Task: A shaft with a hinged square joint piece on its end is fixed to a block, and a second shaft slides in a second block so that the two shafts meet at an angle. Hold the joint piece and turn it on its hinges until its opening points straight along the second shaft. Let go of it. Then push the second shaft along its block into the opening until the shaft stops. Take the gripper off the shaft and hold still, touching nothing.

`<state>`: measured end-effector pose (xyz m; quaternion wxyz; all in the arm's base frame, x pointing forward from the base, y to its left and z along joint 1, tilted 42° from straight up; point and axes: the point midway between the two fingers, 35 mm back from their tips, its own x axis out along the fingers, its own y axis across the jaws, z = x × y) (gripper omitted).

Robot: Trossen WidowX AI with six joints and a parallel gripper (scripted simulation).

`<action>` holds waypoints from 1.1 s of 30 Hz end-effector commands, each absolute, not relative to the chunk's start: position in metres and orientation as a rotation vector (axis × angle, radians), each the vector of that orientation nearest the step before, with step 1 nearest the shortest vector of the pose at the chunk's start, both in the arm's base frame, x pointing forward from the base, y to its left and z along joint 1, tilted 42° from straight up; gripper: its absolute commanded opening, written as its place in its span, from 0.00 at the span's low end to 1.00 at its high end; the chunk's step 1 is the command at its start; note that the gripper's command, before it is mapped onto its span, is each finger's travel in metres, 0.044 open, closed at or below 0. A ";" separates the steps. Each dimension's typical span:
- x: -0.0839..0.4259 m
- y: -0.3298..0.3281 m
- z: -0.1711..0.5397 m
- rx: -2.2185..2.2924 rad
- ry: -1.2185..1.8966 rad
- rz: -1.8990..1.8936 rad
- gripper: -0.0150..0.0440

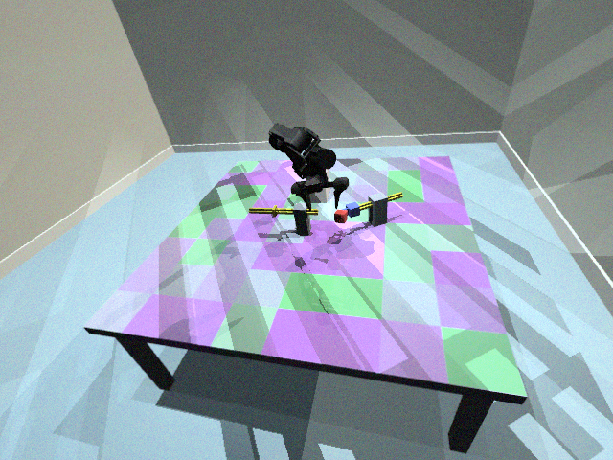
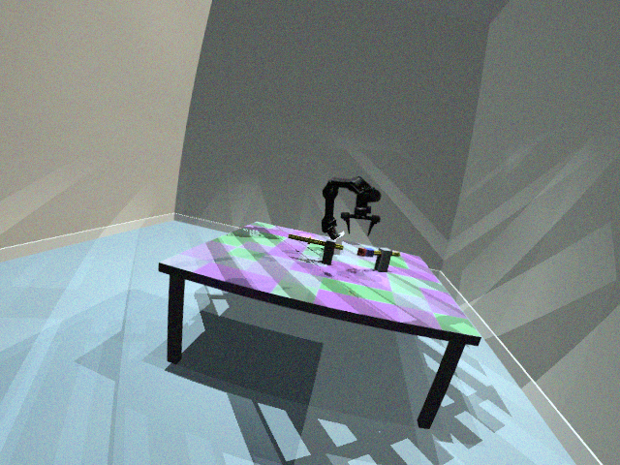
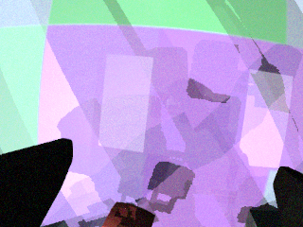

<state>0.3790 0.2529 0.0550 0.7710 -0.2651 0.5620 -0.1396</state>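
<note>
The joint piece's red end part [image 1: 340,216] [image 2: 360,251] [image 3: 129,217] sits beyond its blue part [image 1: 352,209] [image 2: 369,252], on the fixed yellow shaft [image 1: 395,196] [image 2: 392,253] held by the right grey block [image 1: 377,212] [image 2: 383,261]. Exactly where its opening points is too small to tell. The second yellow shaft [image 1: 260,211] [image 2: 305,238] runs through the left grey block [image 1: 302,222] [image 2: 328,252]; its near end stands apart from the red part. My gripper [image 1: 323,208] [image 2: 359,233] [image 3: 178,165] is open and empty, pointing down above the joint piece's area.
A yellow collar [image 1: 275,211] sits on the second shaft, left of its block. The two blocks stand on the checkered table [image 1: 331,295] [image 2: 350,293], either side of the gap below my gripper. The arm's base is behind them. Shadows and light patches cross the table.
</note>
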 end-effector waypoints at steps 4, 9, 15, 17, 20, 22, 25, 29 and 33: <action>0.359 0.247 0.014 -0.630 1.358 -0.416 1.00; 0.359 0.248 0.014 -0.625 1.348 -0.422 1.00; 0.358 0.250 0.014 -0.575 1.252 -0.472 1.00; 0.357 0.250 0.014 -0.556 1.219 -0.487 1.00; 0.356 0.251 0.014 -0.535 1.181 -0.503 1.00; 0.356 0.251 0.014 -0.533 1.179 -0.504 1.00; 0.356 0.251 0.014 -0.533 1.179 -0.504 1.00; 0.359 0.246 0.007 -0.533 1.179 -0.504 1.00; 0.362 0.238 -0.004 -0.533 1.178 -0.504 1.00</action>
